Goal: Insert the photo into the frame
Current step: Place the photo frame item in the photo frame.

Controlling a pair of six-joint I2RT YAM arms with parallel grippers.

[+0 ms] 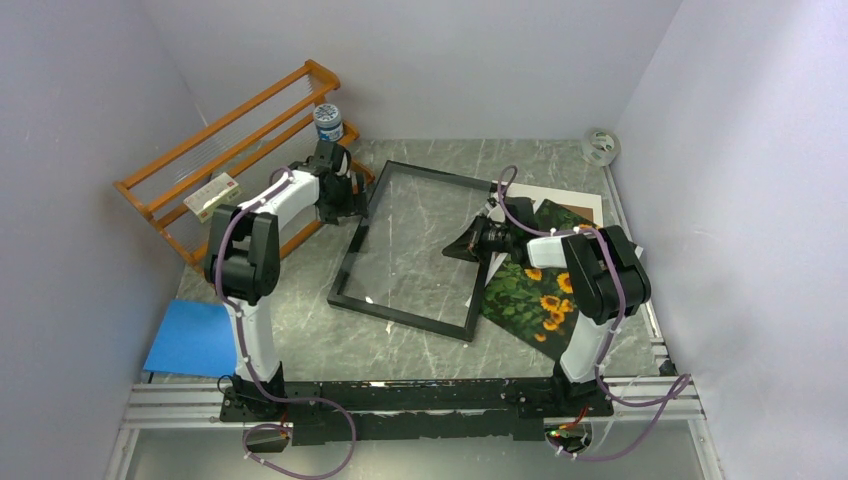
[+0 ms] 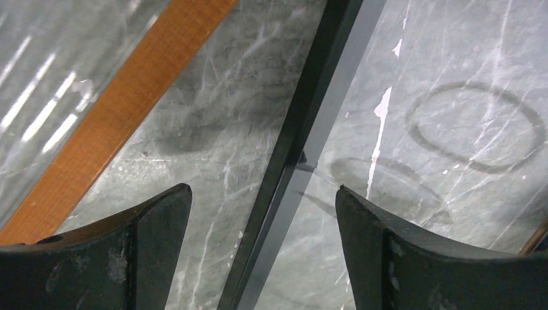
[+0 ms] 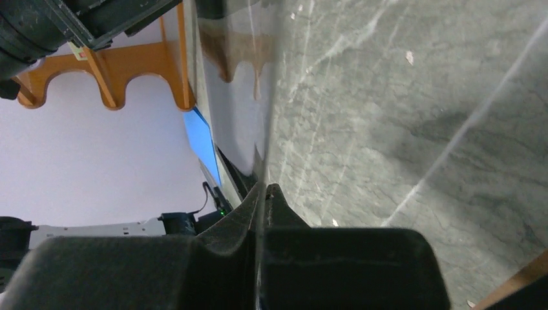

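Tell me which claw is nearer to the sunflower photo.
The right claw. It is at the black frame's right edge, just beside the sunflower photo. The left claw is across the frame, at its far left edge by the orange rack.

Thin black glazed frame [image 1: 361,232] lying askew; sunflower photo [image 1: 528,298] face-up just right of it, partly hidden.

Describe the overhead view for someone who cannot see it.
A black frame lies on a grey table; the robot's left gripper hangs open over its left edge, and the right gripper is shut on a thin clear sheet just inside the frame's right edge. The sunflower photo lies just right of it.
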